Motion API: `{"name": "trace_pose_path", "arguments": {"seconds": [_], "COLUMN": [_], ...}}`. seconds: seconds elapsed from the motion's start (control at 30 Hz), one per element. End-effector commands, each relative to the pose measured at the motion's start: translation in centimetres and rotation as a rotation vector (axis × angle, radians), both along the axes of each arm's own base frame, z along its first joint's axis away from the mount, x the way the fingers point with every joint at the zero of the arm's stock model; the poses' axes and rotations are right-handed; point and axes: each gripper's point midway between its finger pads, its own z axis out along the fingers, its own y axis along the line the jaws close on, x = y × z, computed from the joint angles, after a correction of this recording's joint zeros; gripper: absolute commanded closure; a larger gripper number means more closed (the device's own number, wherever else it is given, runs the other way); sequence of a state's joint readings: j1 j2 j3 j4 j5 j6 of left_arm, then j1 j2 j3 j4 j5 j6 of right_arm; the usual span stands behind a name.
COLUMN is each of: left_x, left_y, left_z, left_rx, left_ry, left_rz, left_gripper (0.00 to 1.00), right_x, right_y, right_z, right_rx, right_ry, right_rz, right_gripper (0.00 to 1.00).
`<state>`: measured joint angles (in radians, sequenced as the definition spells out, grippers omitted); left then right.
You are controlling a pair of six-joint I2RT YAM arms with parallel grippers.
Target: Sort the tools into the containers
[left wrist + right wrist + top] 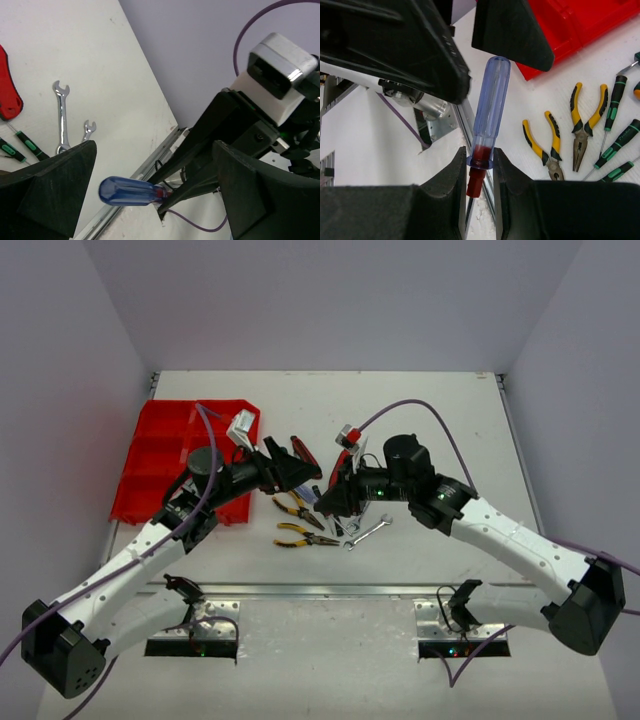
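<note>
Blue-handled screwdriver (pixel 488 112) pinched in right end effector (pixel 480 167).

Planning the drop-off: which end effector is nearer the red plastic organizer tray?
Left. The left end effector sits right of the tray; the right end effector is farther right, gripping the blue-handled screwdriver.

White table (pixel 420 410), matte top, a few small scuffs in the left wrist view. It's boxed in on three sides by plain pale lavender-grey panels: back wall (pixel 330 300), left wall (pixel 60 370), right wall (pixel 590 360). All three meet the tabletop at its edges. A silver metal rail (pixel 330 590) runs left to right across the near part of the table, with a white board (pixel 330 670) nearer than it. Light is even and diffuse, with soft shadows only.
</note>
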<state>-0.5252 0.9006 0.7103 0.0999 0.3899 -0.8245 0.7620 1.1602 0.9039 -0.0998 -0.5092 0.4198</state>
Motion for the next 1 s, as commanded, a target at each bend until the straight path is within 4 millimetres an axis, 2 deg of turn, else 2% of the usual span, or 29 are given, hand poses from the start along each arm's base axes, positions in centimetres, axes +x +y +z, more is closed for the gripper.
{"name": "trace_pose_path", "arguments": {"seconds": [0.0,0.17,0.3,0.37,0.47,0.57,0.73,0.77,0.87,0.97], "left_x": [0.5,1.9,2.5,2.3,1.8,1.5,0.2,0.0,-0.9,-1.4], "left_y": [0.0,1.1,2.1,1.9,1.2,0.4,-0.7,-0.8,-1.1,-1.4], "left_z": [3.5,5.7,4.0,2.3,0.8,0.0,0.9,1.2,2.3,2.4], "left_rx": [-0.023,-0.006,0.055,0.06,0.044,0.026,-0.029,-0.039,-0.081,-0.097], "left_ry": [-0.085,-0.113,-0.055,-0.03,-0.014,0.001,-0.014,-0.018,-0.035,-0.026], "left_rz": [0.025,0.123,0.19,0.174,0.127,0.083,-0.015,-0.026,-0.074,-0.102], "left_gripper": [0.0,0.0,0.0,0.0,0.01,0.02,0.08,0.11,0.3,0.7], "right_x": [0.0,0.8,1.7,1.8,1.7,1.8,2.1,2.1,2.1,2.3], "right_y": [0.5,0.3,-0.2,-0.1,0.0,0.1,0.0,0.0,0.2,0.3], "right_z": [3.3,1.7,1.8,3.2,4.1,4.5,5.0,5.1,5.3,5.7], "right_rx": [0.094,0.059,0.062,0.106,0.13,0.142,0.155,0.156,0.159,0.175], "right_ry": [-0.085,-0.071,-0.077,-0.112,-0.132,-0.142,-0.163,-0.165,-0.166,-0.173], "right_rz": [0.016,-0.029,-0.095,-0.104,-0.094,-0.091,-0.107,-0.108,-0.101,-0.106], "right_gripper": [1.0,1.0,1.0,1.0,1.0,1.0,1.0,1.0,1.0,1.0]}}
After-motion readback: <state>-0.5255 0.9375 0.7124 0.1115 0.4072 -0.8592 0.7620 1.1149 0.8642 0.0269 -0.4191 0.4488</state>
